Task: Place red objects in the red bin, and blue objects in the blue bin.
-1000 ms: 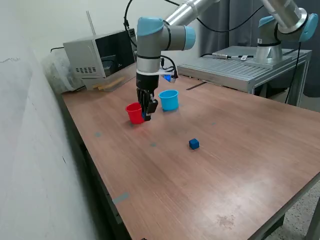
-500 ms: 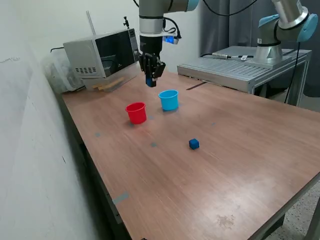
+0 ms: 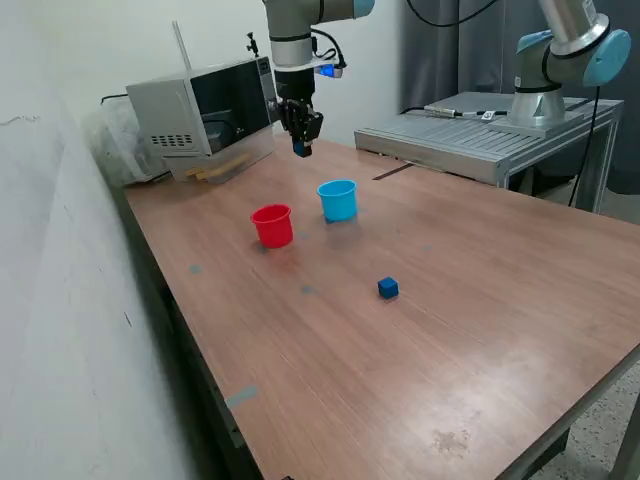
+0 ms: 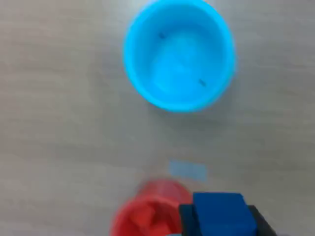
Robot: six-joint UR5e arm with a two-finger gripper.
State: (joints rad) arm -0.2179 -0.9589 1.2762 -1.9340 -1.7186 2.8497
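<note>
- Gripper [image 3: 300,148] hangs high above the table [image 3: 480,330], out past the two cups toward the microwave [image 3: 200,110]; half a second ago it sat a little lower and slightly more toward the exterior view's right, so it has risen a bit and drifted to the exterior view's left.
- One second ago it was down at the red cup [image 3: 272,225], touching or just beside it; now well clear above.
- Jaws clenched on a dark blue cube [image 4: 219,214]; wrist view shows the cube pinned between the dark fingers [image 4: 186,217]. In the exterior view only a speck of blue shows at the fingertips.
- Red cup upright on the table, same spot in all exterior frames.
- Wrist view: reddish shapes inside the red cup [image 4: 147,211], blurred, cannot tell how many cubes.
- Light blue cup [image 3: 338,199] upright just beside the red cup, on the exterior view's right of it, not touching; unmoved.
- Wrist view: light blue cup [image 4: 178,54] looks empty inside, only small dark specks on its wall.
- Second dark blue cube [image 3: 388,288] lies on the table nearer the camera, well apart from both cups; unmoved since earlier frames.
- Small pale tape patch [image 4: 187,169] on the table between the two cups in the wrist view.
- Wrist view is motion-blurred.
</note>
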